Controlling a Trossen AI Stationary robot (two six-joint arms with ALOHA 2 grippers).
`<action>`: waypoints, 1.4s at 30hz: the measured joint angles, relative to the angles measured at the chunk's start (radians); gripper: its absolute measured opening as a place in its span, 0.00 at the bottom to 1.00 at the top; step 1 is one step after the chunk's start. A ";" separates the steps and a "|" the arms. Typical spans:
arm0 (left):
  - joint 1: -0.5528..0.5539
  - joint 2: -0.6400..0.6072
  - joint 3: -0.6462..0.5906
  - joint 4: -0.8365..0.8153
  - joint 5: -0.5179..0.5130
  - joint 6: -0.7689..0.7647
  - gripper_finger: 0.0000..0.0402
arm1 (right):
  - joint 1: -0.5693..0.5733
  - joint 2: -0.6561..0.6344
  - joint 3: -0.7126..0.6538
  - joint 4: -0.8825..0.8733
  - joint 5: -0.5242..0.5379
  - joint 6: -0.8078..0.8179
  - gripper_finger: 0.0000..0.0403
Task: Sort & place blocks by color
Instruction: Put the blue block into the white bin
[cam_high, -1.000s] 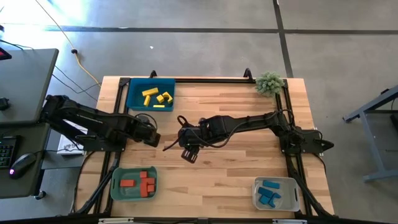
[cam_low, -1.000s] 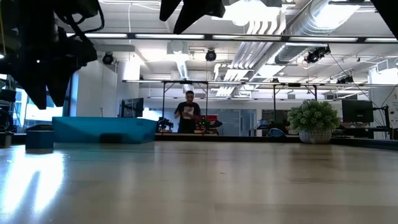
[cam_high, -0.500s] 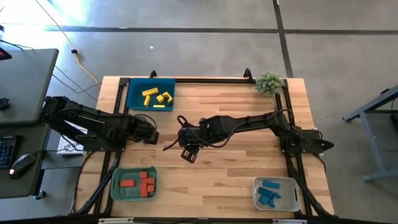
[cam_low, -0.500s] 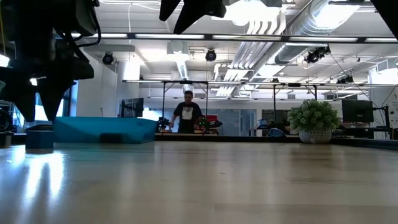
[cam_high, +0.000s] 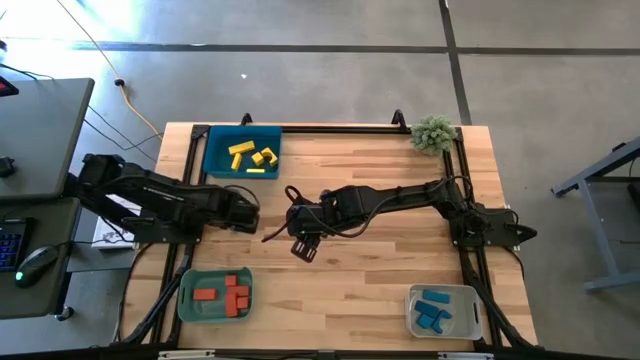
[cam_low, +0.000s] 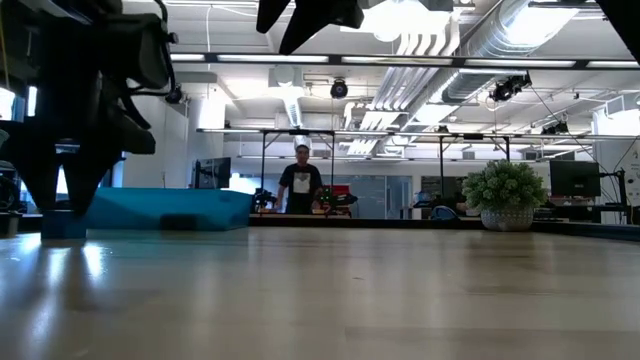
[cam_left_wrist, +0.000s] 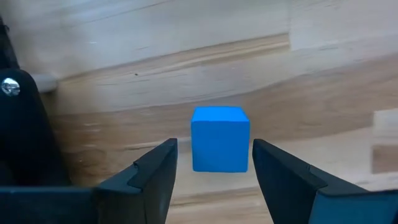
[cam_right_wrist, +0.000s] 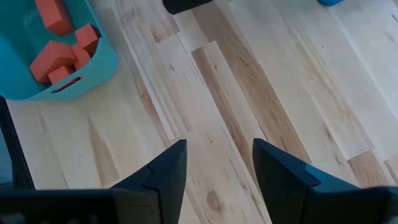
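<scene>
A blue cube (cam_left_wrist: 219, 138) rests flat on the wooden table near its left edge; the low view shows it too (cam_low: 62, 224). My left gripper (cam_left_wrist: 214, 149) points down over it, open, one finger on either side with a gap to each face. In the high view the left gripper (cam_high: 247, 213) hides the cube. My right gripper (cam_high: 302, 247) hangs open above the table's middle, with nothing between its fingers (cam_right_wrist: 217, 152).
A blue tray (cam_high: 243, 150) with yellow blocks stands at the far left. A green tray (cam_high: 215, 295) with red-orange blocks is at the near left, and a grey tray (cam_high: 443, 310) with blue blocks at the near right. A small plant (cam_high: 433, 132) occupies the far right corner.
My left gripper has come down over the blue cube, so that its fingers now reach down beside it. The cube has stayed where it was.
</scene>
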 joint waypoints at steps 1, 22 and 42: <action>0.003 0.012 0.000 0.000 0.000 0.001 0.49 | 0.000 0.000 0.000 0.000 -0.001 0.000 0.42; 0.048 0.108 0.004 0.046 0.006 0.220 0.26 | 0.000 0.000 0.000 -0.001 -0.003 -0.008 0.42; 0.136 -0.151 0.000 0.453 0.389 0.620 0.26 | -0.001 0.000 0.000 0.009 -0.002 -0.137 0.42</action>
